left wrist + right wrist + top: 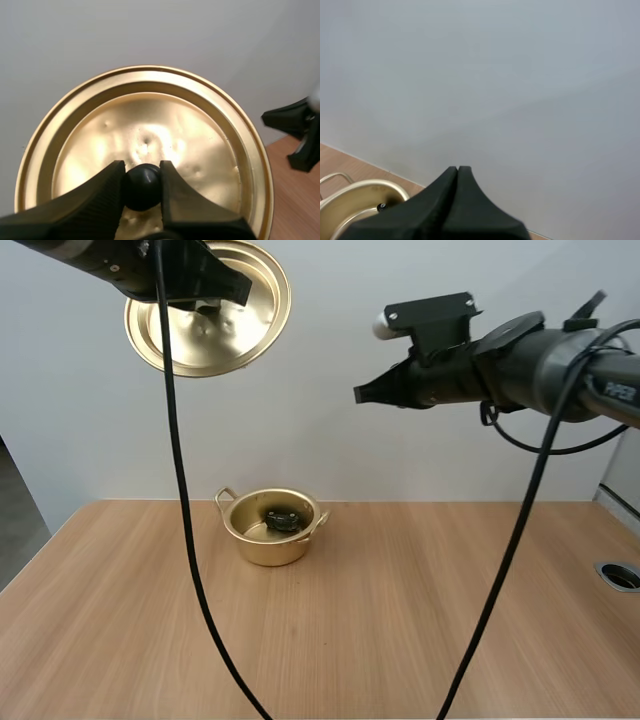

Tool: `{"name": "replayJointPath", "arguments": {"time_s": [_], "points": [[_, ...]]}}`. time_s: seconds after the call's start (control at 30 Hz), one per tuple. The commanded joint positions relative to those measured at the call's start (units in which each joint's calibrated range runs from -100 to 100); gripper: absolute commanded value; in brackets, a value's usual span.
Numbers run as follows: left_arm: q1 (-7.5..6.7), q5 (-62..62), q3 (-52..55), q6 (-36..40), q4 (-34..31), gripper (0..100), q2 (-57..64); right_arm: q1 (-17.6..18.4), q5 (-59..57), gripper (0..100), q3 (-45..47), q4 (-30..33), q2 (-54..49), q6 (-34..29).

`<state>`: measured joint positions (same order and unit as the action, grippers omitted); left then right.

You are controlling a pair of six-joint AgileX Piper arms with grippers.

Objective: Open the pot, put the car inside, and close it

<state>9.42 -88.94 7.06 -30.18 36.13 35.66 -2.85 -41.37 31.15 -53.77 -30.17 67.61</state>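
A small golden pot (272,526) stands uncovered near the back of the wooden table, with a dark toy car (283,520) inside it. High above it to the left, my left gripper (212,302) holds the golden lid (230,330) tilted in the air; its tips pinch the lid's black knob (142,186), with the lid's top (150,135) facing the camera. My right gripper (362,393) hangs high to the right of the pot, shut on nothing, its fingers (457,172) lying together as one wedge.
The wooden table (400,640) stretches wide in front of the pot. A round grommet hole (620,575) sits at its right edge. A plain white wall stands behind the table.
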Motion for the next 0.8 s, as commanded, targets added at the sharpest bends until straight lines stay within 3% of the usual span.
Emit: {"name": "replayJointPath", "arguments": {"time_s": [0.0,0.17,0.27,0.4,0.53,0.77], "points": [[-0.01,0.05,0.06,-2.10,2.44,0,-5.82,-5.89,-9.06,0,0.05,2.01,-7.50,-3.27],[-1.20,-1.52,0.06,-3.16,1.61,0,-16.76,-8.88,-18.01,0,0.05,7.14,-17.82,-8.81],[-3.46,-3.54,0.20,-4.29,-0.74,0,-23.12,-9.10,-19.39,0,0.05,9.32,-23.11,-10.86],[-6.45,6.89,1.84,-3.85,-7.14,0,-29.15,-9.10,-19.39,0,0.05,12.97,-28.19,-14.10],[-8.13,9.68,2.57,-3.97,-7.85,0,-34.41,-9.10,-20.10,0,0.05,19.17,-30.14,-17.93],[-8.53,11.36,2.57,-4.23,-9.14,0,-41.74,-9.17,-23.35,0,0.05,26.14,-30.14,-23.06]]}}
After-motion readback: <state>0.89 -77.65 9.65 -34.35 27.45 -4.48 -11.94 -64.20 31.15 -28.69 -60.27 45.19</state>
